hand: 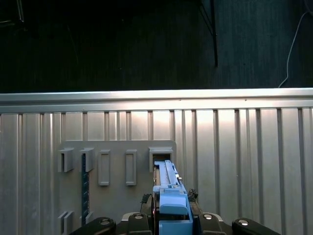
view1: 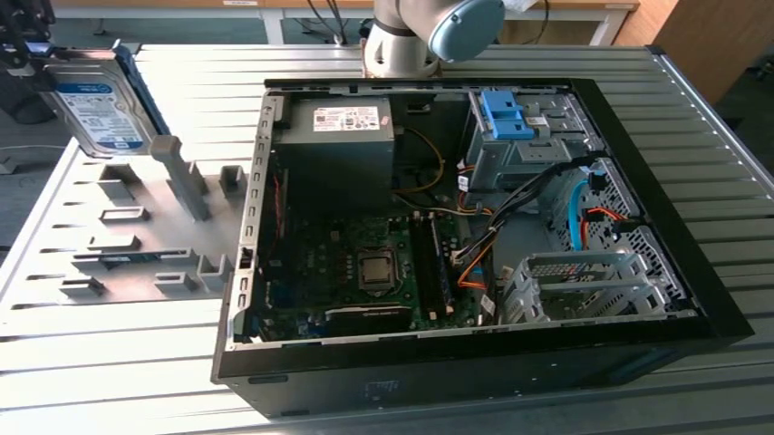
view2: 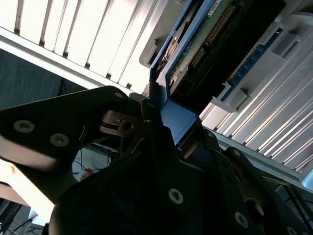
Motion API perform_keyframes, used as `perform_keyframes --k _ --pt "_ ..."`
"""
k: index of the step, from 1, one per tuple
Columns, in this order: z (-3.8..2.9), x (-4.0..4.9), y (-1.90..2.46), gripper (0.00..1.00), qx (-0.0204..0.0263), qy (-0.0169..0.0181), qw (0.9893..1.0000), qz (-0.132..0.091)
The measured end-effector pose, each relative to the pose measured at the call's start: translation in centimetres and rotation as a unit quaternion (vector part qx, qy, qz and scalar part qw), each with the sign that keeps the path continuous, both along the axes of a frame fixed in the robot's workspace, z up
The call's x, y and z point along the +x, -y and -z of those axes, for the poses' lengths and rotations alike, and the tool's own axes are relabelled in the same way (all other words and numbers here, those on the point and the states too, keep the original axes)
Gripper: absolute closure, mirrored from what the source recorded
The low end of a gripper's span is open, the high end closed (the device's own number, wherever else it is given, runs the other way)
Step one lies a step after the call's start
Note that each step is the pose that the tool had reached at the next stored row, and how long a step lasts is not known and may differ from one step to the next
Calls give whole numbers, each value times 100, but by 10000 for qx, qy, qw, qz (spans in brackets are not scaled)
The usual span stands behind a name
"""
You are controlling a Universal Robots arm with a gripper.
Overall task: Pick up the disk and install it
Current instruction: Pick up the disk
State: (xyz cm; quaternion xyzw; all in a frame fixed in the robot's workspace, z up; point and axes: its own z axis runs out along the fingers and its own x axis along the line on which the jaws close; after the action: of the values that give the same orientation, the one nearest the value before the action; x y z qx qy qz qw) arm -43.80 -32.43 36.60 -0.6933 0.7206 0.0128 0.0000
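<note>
The disk [view1: 103, 100] is a silver-grey drive with a white-and-blue label and a blue bracket. It hangs upright at the exterior view's far left, just above the grey holder plate [view1: 133, 245]. My gripper [view1: 31, 54] is at its upper end. In the second wrist view the gripper [view2: 168, 122] is shut on the blue bracket, and the disk's green circuit board [view2: 195, 44] shows beyond it. In the first wrist view the disk [hand: 168, 191] is edge-on, over a slot [hand: 160, 157] of the holder plate [hand: 112, 196], with the gripper [hand: 171, 223] below it.
An open black computer case [view1: 677, 236] lies on the ribbed metal table [view1: 726, 181]. Inside are a grey box with a white sticker [view1: 344, 136], a drive bay with a blue latch [view1: 506, 113], a metal cage [view1: 581, 285] and cables. The arm's base [view1: 405, 41] stands behind the case.
</note>
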Motion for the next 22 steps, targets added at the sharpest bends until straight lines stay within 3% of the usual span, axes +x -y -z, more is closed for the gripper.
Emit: perform_keyframes --k 22 --pt "-153 0 0 63 0 0 10000 0"
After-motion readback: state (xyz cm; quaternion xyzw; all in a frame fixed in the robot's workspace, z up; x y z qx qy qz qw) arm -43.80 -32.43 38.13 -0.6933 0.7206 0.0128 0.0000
